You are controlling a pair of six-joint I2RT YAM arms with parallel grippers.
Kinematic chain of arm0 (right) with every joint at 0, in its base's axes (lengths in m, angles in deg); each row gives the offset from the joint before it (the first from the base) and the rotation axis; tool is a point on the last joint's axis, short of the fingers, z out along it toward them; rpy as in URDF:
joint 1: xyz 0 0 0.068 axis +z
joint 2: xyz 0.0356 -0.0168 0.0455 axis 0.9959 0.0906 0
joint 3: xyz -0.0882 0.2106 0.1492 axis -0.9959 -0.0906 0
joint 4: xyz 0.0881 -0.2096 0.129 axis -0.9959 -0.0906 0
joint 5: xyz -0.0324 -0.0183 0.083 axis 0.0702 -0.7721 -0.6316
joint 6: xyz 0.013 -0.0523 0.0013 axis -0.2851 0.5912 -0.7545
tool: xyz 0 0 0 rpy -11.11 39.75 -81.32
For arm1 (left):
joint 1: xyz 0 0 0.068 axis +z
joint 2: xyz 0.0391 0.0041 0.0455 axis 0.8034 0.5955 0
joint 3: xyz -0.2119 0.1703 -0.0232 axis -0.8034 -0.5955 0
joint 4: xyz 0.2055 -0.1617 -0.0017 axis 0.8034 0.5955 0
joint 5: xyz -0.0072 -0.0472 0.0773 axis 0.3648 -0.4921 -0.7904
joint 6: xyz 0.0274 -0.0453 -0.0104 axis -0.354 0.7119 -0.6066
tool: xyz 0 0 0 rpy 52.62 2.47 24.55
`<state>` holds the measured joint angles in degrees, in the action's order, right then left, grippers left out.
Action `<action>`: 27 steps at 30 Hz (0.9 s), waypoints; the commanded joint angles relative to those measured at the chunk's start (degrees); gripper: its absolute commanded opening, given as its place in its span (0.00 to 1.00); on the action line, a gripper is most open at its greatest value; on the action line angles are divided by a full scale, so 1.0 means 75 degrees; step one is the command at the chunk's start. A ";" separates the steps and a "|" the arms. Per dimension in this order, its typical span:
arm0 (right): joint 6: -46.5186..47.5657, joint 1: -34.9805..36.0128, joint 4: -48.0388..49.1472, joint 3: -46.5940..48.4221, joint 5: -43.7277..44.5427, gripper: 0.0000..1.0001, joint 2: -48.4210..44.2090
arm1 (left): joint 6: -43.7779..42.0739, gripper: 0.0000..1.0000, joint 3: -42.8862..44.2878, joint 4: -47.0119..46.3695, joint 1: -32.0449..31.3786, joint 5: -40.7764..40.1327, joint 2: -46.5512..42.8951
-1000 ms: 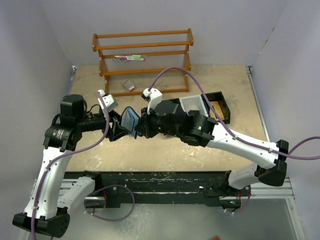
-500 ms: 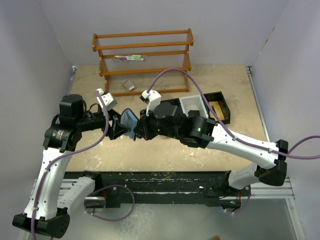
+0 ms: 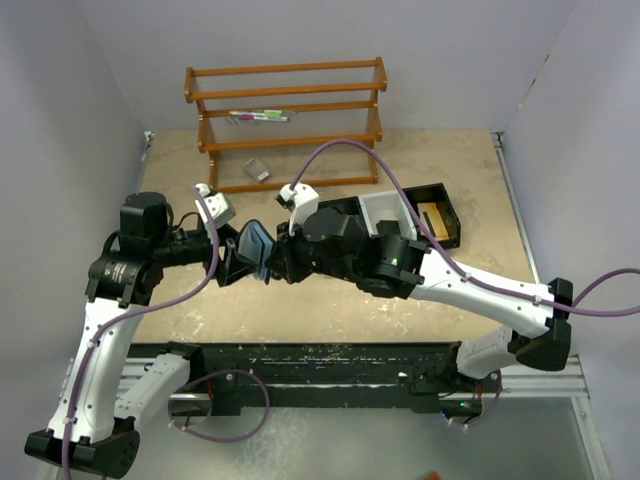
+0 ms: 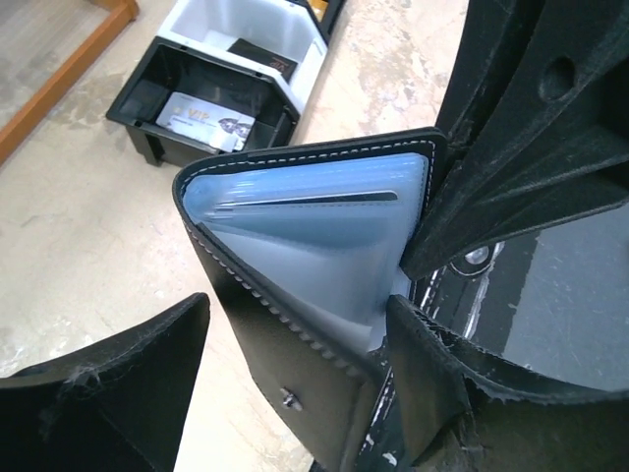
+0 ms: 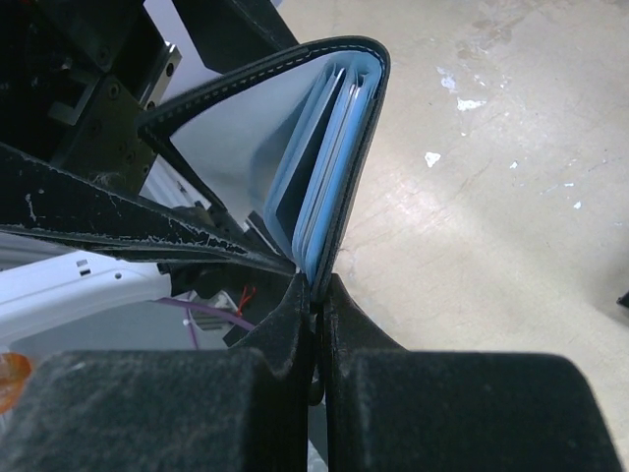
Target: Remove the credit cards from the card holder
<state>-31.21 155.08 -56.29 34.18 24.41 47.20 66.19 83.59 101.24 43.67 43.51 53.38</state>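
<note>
The card holder (image 3: 253,247), black with blue-grey lining, hangs half open in the air between both arms. My right gripper (image 5: 316,285) is shut on the edge of one flap of the card holder (image 5: 339,147). My left gripper (image 4: 297,307) is open, and the other black flap, the one with a small stud, stands between its fingers (image 4: 128,379) without being pinched. The card holder (image 4: 305,231) shows its slots, with one thin dark edge in a slot. An orange-tan credit card (image 3: 434,215) lies in the tray's right compartment.
The black-and-white tray (image 3: 447,200) sits at the right, and the left wrist view shows the tray (image 4: 138,98) holding printed cards. A wooden rack (image 3: 285,120) with pens stands at the back. A small grey-white block (image 3: 257,170) lies under the rack.
The right gripper and the card holder have shifted slightly toward the front. The left jaws have spread a little wider. The right gripper has stayed shut on its flap.
</note>
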 commanded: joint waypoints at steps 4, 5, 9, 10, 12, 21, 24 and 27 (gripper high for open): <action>-0.0077 0.0075 0.0238 0.0381 0.0283 0.00 -0.0086 | 0.0247 0.68 0.0022 -0.0799 -0.0008 -0.1089 -0.0213; -0.0074 0.0075 0.0237 0.0345 0.0298 0.00 -0.0115 | 0.0249 0.66 0.0064 -0.0789 -0.0008 -0.1254 -0.0215; -0.0089 0.0075 0.0346 0.0149 0.0325 0.00 -0.0294 | 0.0059 0.62 0.0125 -0.0759 -0.0008 -0.1749 -0.0389; -0.0088 0.0077 0.0381 0.0104 0.0329 0.00 -0.0341 | -0.0018 0.62 0.0131 -0.0719 -0.0008 -0.1795 -0.0457; -0.0099 0.0076 0.0491 -0.0037 0.0288 0.00 -0.0452 | -0.0134 0.61 0.0163 -0.0595 -0.0008 -0.1833 -0.0524; -0.0108 0.0075 0.1031 -0.0519 0.0055 0.00 -0.0864 | 0.0064 0.51 0.0207 -0.0767 -0.0008 -0.2741 -0.0542; -0.0113 0.0075 0.1221 -0.0654 -0.0068 0.00 -0.0981 | 0.0241 0.52 0.0230 -0.0806 -0.0008 -0.2465 -0.0480; -0.0101 0.0075 0.1428 -0.0808 -0.0196 0.00 -0.1091 | 0.0354 0.49 0.0304 -0.0679 -0.0008 -0.1699 -0.0411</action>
<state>-31.38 155.30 -52.11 28.73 24.89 41.65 66.91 83.37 97.85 43.63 25.87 49.75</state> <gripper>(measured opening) 0.023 0.517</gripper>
